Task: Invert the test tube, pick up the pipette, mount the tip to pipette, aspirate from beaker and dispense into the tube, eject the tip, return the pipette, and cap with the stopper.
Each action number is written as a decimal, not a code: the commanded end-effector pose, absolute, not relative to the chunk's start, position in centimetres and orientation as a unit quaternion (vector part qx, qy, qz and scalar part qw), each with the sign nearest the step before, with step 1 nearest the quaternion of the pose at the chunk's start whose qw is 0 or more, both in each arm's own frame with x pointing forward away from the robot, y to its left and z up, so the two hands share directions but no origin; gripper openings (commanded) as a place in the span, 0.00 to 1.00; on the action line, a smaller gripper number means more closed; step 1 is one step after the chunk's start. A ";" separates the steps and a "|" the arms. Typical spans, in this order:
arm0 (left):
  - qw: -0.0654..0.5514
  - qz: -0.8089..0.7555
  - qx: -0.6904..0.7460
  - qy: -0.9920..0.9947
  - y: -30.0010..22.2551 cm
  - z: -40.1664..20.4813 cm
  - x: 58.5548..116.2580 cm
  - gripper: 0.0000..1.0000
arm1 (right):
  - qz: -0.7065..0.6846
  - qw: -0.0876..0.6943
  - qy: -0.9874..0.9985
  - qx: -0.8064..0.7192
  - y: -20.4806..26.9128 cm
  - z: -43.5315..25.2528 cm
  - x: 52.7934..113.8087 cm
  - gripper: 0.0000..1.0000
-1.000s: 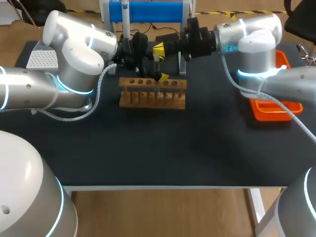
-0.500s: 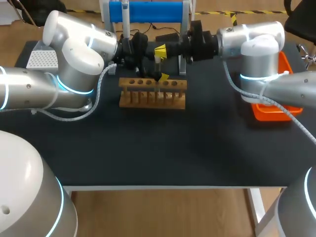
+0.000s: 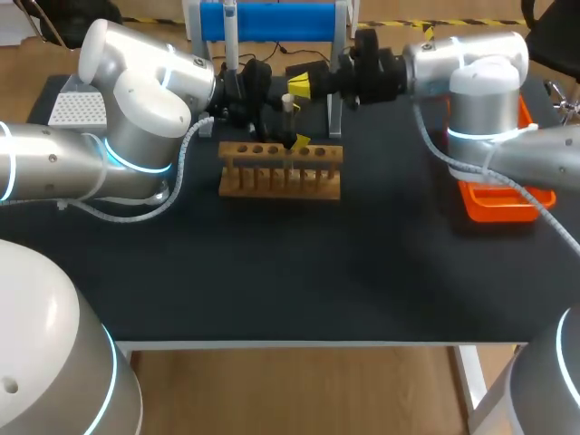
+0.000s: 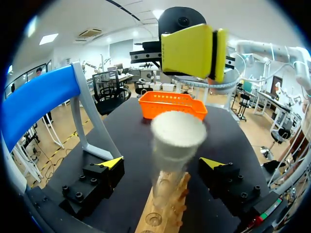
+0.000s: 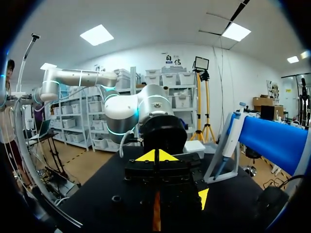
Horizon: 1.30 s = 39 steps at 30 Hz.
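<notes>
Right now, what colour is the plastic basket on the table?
Bright orange. The orange plastic basket shows best in the left wrist view.

Wooden rack and blue pipette stand crowd the far side — orange tray at right, near tabletop passable.

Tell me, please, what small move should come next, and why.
Probably draw the left gripper straight back from the tube. The stopper already sits on the tube, which seems to stand in the rack. That gripper is open around it, not touching, and the right gripper hangs shut above, clear of the stopper.
</notes>
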State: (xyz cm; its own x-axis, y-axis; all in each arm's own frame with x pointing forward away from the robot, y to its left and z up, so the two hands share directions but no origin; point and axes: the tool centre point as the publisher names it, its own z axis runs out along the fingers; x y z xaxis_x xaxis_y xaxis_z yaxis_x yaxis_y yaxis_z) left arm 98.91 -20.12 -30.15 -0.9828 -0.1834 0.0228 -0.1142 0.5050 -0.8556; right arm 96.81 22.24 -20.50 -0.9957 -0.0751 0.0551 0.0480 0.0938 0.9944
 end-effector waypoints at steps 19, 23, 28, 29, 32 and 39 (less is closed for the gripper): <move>0.036 -0.490 -0.086 0.867 -20.1 -30.1 98.8 1.00 | -0.511 0.046 -0.858 -0.023 15.0 -20.4 96.3 1.00; 0.036 -0.490 -0.086 0.867 -20.1 -30.1 98.8 1.00 | -0.498 0.048 -0.865 -0.027 14.3 -20.9 96.2 1.00; 0.036 -0.490 -0.086 0.867 -20.1 -30.1 98.8 1.00 | -0.494 0.048 -0.867 -0.029 14.3 -21.0 96.2 1.00; 0.036 -0.490 -0.086 0.867 -20.1 -30.1 98.8 1.00 | -0.494 0.048 -0.867 -0.029 14.3 -21.0 96.2 1.00; 0.036 -0.490 -0.086 0.867 -20.1 -30.1 98.8 1.00 | -0.494 0.048 -0.867 -0.029 14.3 -21.0 96.2 1.00; 0.038 -0.490 -0.084 0.867 -20.0 -30.0 98.6 1.00 | -0.494 0.048 -0.867 -0.029 14.3 -21.0 96.2 1.00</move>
